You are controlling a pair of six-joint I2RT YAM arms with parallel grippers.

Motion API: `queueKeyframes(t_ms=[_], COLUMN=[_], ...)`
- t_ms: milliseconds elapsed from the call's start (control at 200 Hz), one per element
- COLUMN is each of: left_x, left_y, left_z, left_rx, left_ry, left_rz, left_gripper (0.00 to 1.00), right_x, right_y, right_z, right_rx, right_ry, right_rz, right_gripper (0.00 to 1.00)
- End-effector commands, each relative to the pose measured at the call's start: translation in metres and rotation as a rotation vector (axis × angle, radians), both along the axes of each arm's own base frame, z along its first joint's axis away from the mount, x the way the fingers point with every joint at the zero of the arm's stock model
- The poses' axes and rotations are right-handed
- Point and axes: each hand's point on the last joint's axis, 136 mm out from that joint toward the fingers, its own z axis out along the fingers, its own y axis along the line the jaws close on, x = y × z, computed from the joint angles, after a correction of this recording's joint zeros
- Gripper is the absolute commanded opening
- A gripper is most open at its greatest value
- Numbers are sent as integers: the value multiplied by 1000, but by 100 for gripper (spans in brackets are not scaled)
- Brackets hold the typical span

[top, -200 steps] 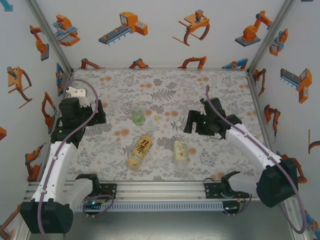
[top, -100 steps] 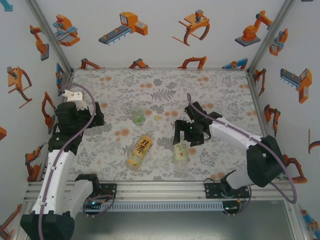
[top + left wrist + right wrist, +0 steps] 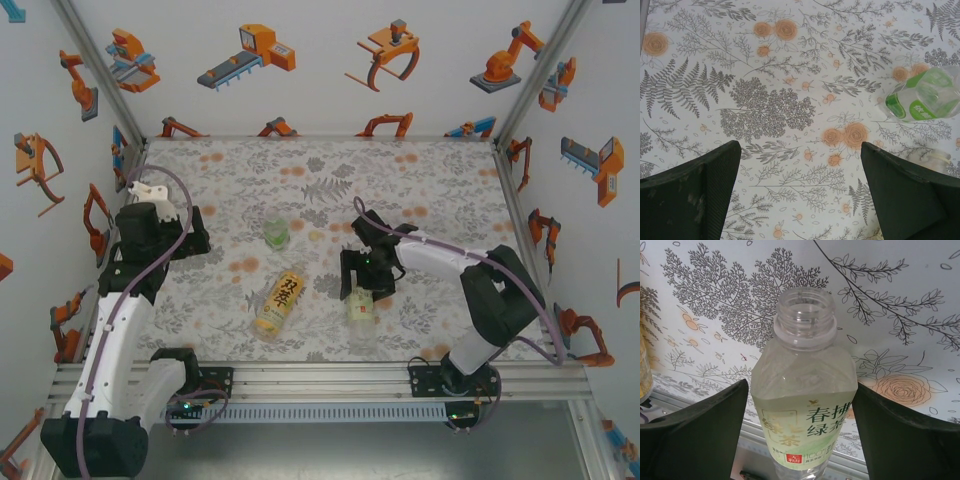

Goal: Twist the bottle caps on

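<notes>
White walls (image 3: 330,70) with orange robot-arm stickers close off three sides. Grey fern-and-orange-flower cloth (image 3: 440,180) covers the table, and an aluminium rail (image 3: 320,375) runs along the near edge.

Left arm (image 3: 115,330) sits at the far-left of the cloth. The left wrist view has the left gripper (image 3: 800,200) spread wide, with bare cloth between the fingers.

Right arm (image 3: 450,265) reaches in toward centre. Its right gripper (image 3: 802,440) is spread around the clear bottle (image 3: 805,405), one finger on each side and right against the label. Can't tell whether they're pressing it.

- Top view: clear bottle lies flat near the rail, its neck end tucked under the gripper.
- Right wrist view: the neck is open with bare threads. Pale yellow-green label with green characters, lower body cut off by the frame edge.

Amber bottle (image 3: 279,303) lies on the cloth left of the clear one, well apart from it, yellow label up. The right wrist view catches just a sliver of it at the left edge.

Green-tinted bottle (image 3: 277,234) is further back, mid-table, and also shows top right in the left wrist view. It's upright.

Pale translucent object (image 3: 939,159) beside the left gripper's right-hand finger is half hidden, can't identify it.

Small pale cap (image 3: 316,236) sits on the cloth just right of the green-tinted bottle, not touching it.
</notes>
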Motion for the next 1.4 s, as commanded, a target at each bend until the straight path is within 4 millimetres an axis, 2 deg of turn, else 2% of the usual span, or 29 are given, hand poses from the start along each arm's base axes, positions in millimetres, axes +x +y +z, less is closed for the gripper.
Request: queueKeyframes(t_ms=[0, 140, 250, 366, 516, 626, 691, 781, 941, 1052, 1152, 1242, 1392], left_x=[1, 1, 3, 6, 6, 1, -4, -12, -36, -57, -78, -102, -143], left_y=[1, -4, -11, -26, -53, -81, -99, -123, -167, -194, -216, -235, -264], left_z=[6, 3, 2, 4, 25, 49, 66, 86, 118, 135, 150, 163, 169], left_rx=[-16, -13, -15, -42, -148, -252, -311, -377, -426, -452, -490, -509, -476], left_ry=[20, 36, 40, 50, -4, -83, -121, -160, -260, -335, -415, -506, -602], left_rz=[26, 7, -19, -85, -179, -304, -393, -508, -709, -854, -997, -1140, -1356], left_gripper=[97, 97, 97, 97, 97, 100, 96, 96, 97, 98, 99, 99, 98], right_x=[10, 11, 12, 16, 23, 27, 28, 27, 21, 14, 2, -18, -51], right_y=[3, 1, 0, 0, 2, 8, 14, 20, 28, 33, 38, 43, 44], right_z=[6, 11, 22, 41, 75, 111, 136, 171, 236, 278, 314, 347, 392], right_rx=[-6, -6, 7, 29, 89, 165, 232, 317, 455, 559, 668, 779, 959], right_ry=[-34, -57, -95, -157, -272, -394, -474, -591, -784, -910, -1010, -1112, -1251], right_rz=[-19, -26, -30, -17, 9, 52, 91, 136, 215, 254, 313, 412, 534], right_gripper=[69, 59, 53, 51, 49, 47, 47, 46, 46, 39, 35, 33, 31])
